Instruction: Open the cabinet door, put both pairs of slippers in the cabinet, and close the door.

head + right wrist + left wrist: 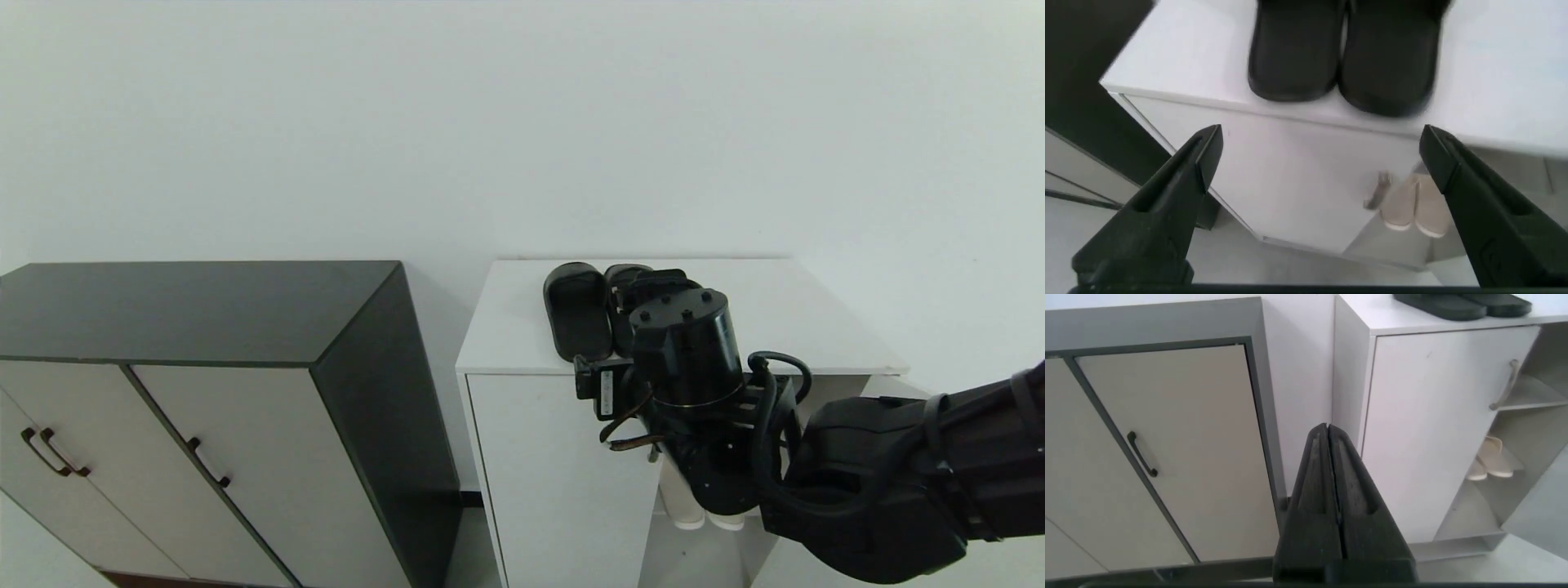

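Left gripper (1328,429): the jaws are pressed flat together and nothing is held. It is kept low, in front of the gap between the two cabinets.

Right gripper (1321,135): the jaws are spread wide and nothing is held. It is placed before the front top edge of the white cabinet (506,327), facing the black slippers (1294,49).

Progress: the white cabinet's inside is exposed beside the door panel (1437,416), so the opening step is judged done. The pale slippers (1493,457) are seen on a lower shelf inside, so the first pair is judged stowed. The black slippers are found on the cabinet top, near its front edge. They are yet to be moved, and the door is yet to be closed.

Count: two pairs of slippers, two slippers in each; two cabinets, the white one and a dark-topped one (204,310) beside it.
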